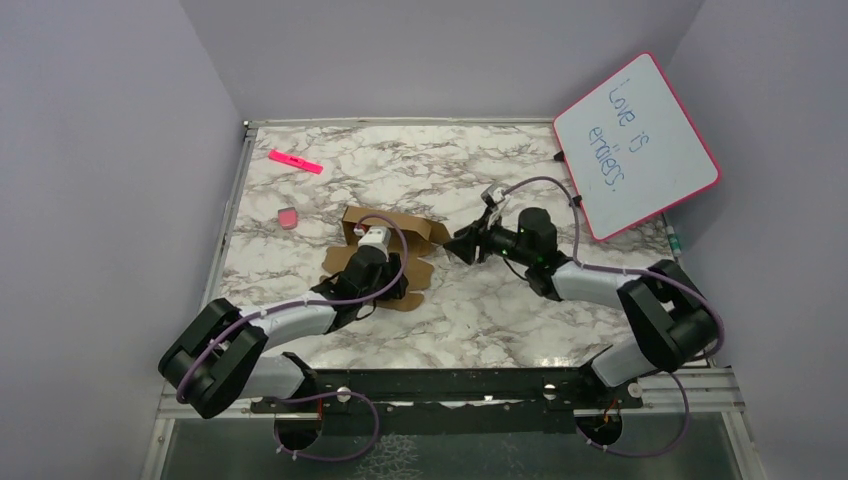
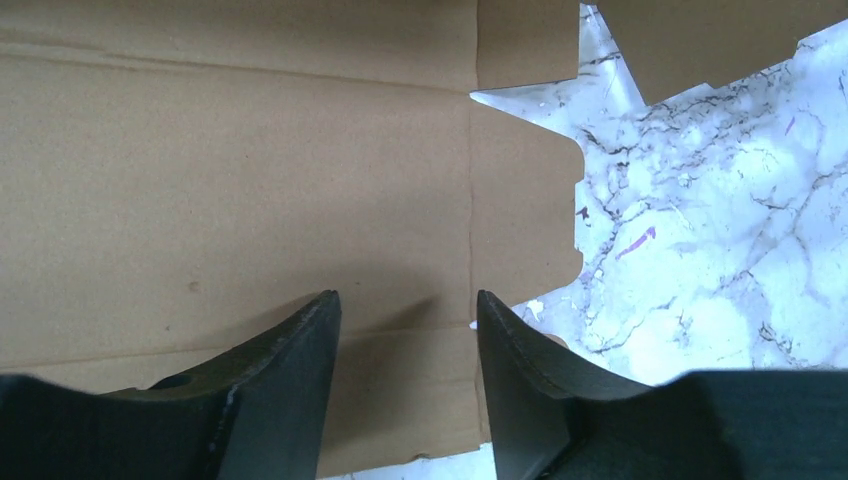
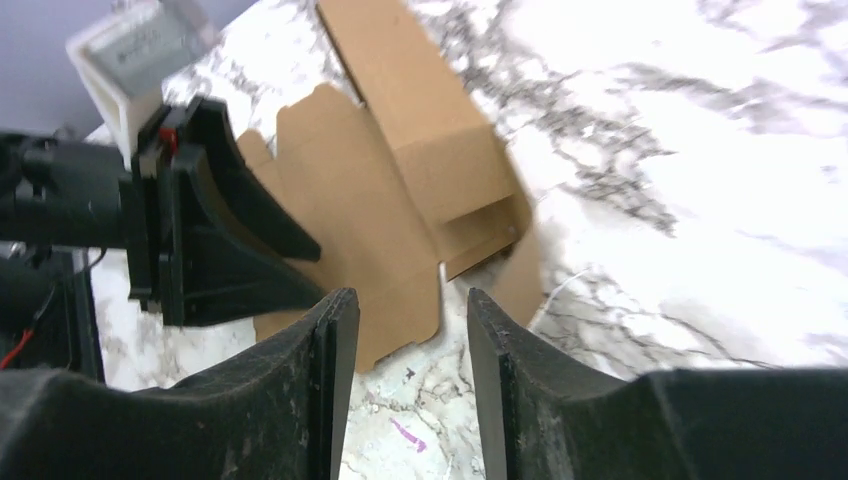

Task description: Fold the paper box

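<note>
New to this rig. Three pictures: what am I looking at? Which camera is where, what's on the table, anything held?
These are two small robot arms bolted at the table's near edge, each ending in a two-finger gripper. The wide picture comes from a fixed camera above and behind them. The other two come from cameras on the wrists, so the dark wedges at the bottom are each arm's own fingers. On the marble table lies the paper box, a brown cardboard cutout, partly folded. The left gripper is low over the sheet, and the right gripper points at it from the side. Both are open and hold nothing. Also there are a pink marker, a small pink block and a pink-framed whiteboard at the far right.
</note>
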`<state>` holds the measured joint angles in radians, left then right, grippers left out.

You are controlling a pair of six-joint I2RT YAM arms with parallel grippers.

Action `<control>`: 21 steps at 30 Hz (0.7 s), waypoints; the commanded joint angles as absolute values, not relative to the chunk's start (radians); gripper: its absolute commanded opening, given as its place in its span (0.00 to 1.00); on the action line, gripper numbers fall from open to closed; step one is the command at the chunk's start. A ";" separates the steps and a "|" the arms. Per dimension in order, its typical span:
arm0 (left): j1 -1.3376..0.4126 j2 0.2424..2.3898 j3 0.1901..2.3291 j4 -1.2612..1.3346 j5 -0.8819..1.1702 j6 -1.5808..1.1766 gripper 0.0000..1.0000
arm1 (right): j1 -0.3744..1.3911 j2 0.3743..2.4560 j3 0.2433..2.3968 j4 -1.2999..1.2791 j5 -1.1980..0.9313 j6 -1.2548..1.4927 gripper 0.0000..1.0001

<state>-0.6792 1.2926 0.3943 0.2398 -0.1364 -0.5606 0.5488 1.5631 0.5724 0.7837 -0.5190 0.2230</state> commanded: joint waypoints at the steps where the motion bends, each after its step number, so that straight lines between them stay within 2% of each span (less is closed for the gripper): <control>1: -0.685 1.224 0.423 0.156 -0.140 -0.549 0.56 | 0.553 1.449 0.625 0.558 -0.331 0.176 0.50; 7: -0.685 1.210 0.470 0.186 -0.149 -0.511 0.69 | 0.565 1.472 0.721 0.389 -0.232 0.216 0.55; 13: -0.686 1.297 0.513 0.264 -0.141 -0.459 0.76 | 0.604 1.546 0.780 0.328 -0.152 0.233 0.54; 17: -0.686 1.362 0.547 0.295 -0.144 -0.445 0.78 | 0.613 1.583 0.787 0.343 -0.126 0.243 0.49; 21: -0.689 1.424 0.584 0.319 -0.141 -0.419 0.80 | 0.619 1.581 0.781 0.353 -0.119 0.237 0.35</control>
<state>-0.6827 1.3712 0.5312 0.2546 -0.1387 -0.4641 0.6102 1.5787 0.7609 0.3569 -0.1692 0.2348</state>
